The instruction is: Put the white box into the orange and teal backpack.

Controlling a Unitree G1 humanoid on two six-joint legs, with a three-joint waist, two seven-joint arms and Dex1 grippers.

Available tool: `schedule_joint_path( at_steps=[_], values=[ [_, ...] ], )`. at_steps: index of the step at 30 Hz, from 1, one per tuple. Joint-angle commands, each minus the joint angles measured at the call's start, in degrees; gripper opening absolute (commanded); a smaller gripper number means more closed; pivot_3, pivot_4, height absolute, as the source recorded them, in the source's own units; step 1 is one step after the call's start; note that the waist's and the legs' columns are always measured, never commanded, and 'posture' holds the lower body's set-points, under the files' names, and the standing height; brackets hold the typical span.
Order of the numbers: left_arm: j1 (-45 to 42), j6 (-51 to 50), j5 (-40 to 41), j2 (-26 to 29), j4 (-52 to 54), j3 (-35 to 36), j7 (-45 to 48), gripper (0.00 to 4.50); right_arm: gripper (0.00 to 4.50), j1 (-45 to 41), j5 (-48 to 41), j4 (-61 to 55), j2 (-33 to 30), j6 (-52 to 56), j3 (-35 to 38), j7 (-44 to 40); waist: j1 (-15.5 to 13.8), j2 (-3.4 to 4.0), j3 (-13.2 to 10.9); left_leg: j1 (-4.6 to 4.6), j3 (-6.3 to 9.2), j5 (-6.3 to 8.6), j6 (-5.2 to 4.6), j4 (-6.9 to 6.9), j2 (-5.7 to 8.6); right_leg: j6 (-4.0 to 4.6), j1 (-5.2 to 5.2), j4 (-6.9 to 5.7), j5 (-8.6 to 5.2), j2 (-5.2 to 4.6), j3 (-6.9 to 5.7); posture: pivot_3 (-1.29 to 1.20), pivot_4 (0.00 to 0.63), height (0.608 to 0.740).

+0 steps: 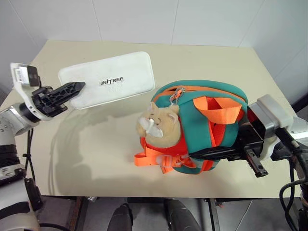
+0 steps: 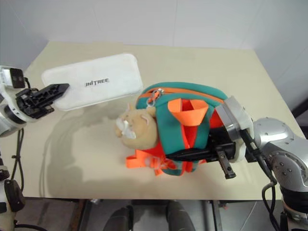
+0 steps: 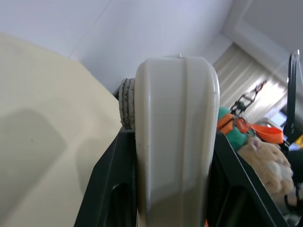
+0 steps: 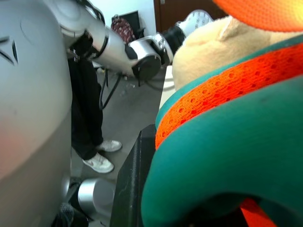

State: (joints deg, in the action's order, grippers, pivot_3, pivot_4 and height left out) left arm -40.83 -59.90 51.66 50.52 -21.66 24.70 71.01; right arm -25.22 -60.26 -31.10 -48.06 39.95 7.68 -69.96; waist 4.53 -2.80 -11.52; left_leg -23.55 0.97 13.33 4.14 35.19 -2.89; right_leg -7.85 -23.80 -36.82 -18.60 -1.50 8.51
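Beige table [image 1: 96,144], left pincer [image 1: 79,87] clamped on white box [image 1: 115,79], right pincer [image 1: 211,155] gripping orange and teal backpack [image 1: 202,115].

Head eyes overlook table [image 1: 96,159] (wrists close-up)

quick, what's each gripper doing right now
Left gripper: closed on one end of the white box, holding it above the table.
Right gripper: shut on the side of the orange and teal backpack.

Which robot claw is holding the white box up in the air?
The left claw. It pinches one end of the white box, lifted off the table. The right claw grips the backpack instead.
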Motion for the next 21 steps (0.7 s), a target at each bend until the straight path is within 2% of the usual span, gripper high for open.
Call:
schedule_joint_path(
  at_steps=[1, 12, 21],
  values=[
    [0.46, 0.95, 1.97, 3.06, 3.54, 1.87, 4.25, 1.29, 0.00, -0.17, -1.19, -1.01, 0.91, -0.75, 0.65, 1.15, -0.02, 0.01, -0.01, 0.00, 0.00, 0.00, 0.00, 0.00, 0.00, 0.00, 0.00, 0.00, 0.00, 0.00, 0.00, 0.00, 0.150, 0.740],
    [1.45, 1.85, 3.51, 5.14, 8.94, 2.94, 7.92, 1.29, 0.00, -0.35, -0.03, 0.14, 1.44, -0.78, -0.34, 1.56, -0.04, 0.02, -0.01, 0.01, 0.01, 0.00, -0.01, 0.04, 0.00, 0.01, 0.02, -0.04, -0.02, 0.00, -0.01, 0.00, 0.150, 0.740],
    [3.45, 5.01, 0.39, 8.16, 11.14, -2.18, 14.23, 1.29, 0.00, -1.44, 1.46, 1.23, 2.11, -1.34, -1.35, 1.16, 0.05, 0.02, -0.01, 0.03, 0.01, 0.00, -0.01, 0.05, -0.01, 0.02, 0.02, -0.07, -0.03, 0.01, -0.01, 0.00, 0.150, 0.740]
  ],
)
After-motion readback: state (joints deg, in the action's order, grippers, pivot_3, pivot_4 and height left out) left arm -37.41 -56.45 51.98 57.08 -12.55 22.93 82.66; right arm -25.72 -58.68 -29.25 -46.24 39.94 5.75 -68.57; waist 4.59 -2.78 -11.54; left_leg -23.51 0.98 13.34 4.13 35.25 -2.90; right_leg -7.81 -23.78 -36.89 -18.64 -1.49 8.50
